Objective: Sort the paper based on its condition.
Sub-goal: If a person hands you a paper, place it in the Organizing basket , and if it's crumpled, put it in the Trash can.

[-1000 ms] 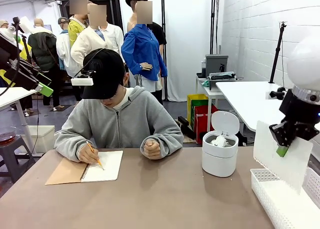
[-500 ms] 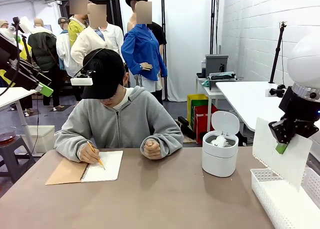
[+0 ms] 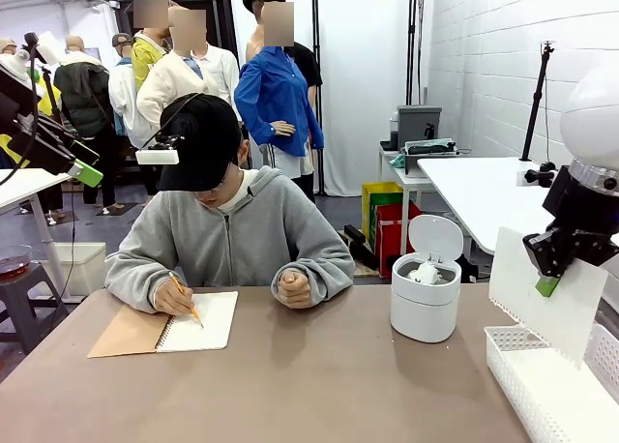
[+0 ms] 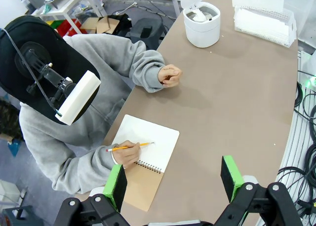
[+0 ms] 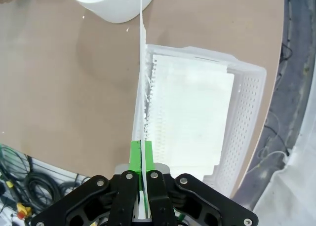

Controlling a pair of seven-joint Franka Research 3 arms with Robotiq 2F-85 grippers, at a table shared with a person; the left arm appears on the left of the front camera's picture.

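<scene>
Gripping a flat sheet of paper edge-on, my right hand has its green pads clenched on the sheet, which hangs below and to the side of the fingers. Directly under that hand sits the white lattice basket, with smooth sheets already lying in it, as the right wrist view shows. Just beyond the hand, toward the person, stands the small white bin with its lid up and a crumpled wad inside.

I judge this to be the placing step for a smooth sheet: flat paper goes to the basket, wads to the bin. The next move calls for lowering the hand over the basket, tipping the sheet so it lies flat, and only then letting go, so that it does not catch on the basket's rim.

My left hand is far across the worktop, released, fingers wide apart, hovering above the notebook where the person's hand is writing with a pencil.
</scene>
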